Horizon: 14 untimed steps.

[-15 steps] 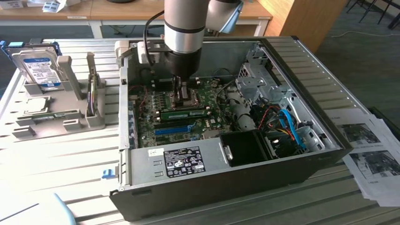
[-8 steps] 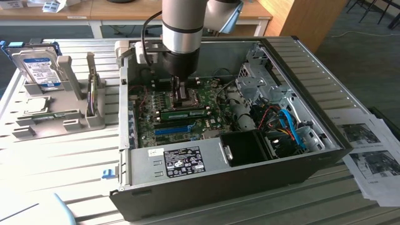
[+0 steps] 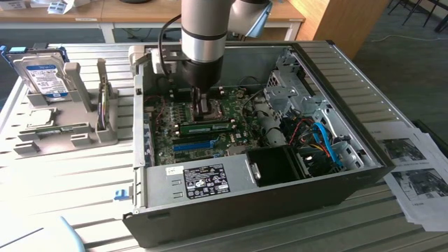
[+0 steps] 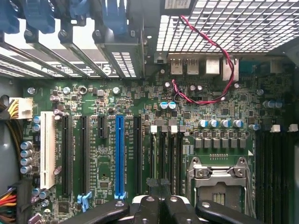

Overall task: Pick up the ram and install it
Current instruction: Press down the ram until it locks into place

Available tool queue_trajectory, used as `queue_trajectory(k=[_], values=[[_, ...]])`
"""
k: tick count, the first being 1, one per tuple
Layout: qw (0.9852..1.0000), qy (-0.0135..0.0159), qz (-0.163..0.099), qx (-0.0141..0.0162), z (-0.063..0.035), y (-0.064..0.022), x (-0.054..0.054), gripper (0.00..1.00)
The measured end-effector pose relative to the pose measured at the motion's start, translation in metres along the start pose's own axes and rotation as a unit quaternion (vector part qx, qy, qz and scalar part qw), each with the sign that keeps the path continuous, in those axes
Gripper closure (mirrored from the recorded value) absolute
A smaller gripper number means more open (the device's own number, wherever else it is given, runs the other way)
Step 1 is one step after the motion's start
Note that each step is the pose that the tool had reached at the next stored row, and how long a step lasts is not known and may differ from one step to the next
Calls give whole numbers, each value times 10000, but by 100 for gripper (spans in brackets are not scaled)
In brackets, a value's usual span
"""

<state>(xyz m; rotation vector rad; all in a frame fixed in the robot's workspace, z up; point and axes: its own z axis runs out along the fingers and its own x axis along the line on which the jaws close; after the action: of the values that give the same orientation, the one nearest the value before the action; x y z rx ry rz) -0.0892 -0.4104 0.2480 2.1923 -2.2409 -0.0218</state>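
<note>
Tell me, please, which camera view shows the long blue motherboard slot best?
The wrist view: the blue slot is seen straight on, almost end to end, between black slots. The exterior view gives a short slanted blue strip deep inside the case.

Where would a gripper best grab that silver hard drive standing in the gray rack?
Grip the hard drive by its upper end, pinching across its two flat faces and coming from above. It leans nearly upright with its lower end sunk in the rack, so only the top stands free.
</note>
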Motion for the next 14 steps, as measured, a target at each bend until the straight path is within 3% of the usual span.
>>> queue_trajectory(k=[14], values=[[10000,0,0,0,45,42,1,91]])
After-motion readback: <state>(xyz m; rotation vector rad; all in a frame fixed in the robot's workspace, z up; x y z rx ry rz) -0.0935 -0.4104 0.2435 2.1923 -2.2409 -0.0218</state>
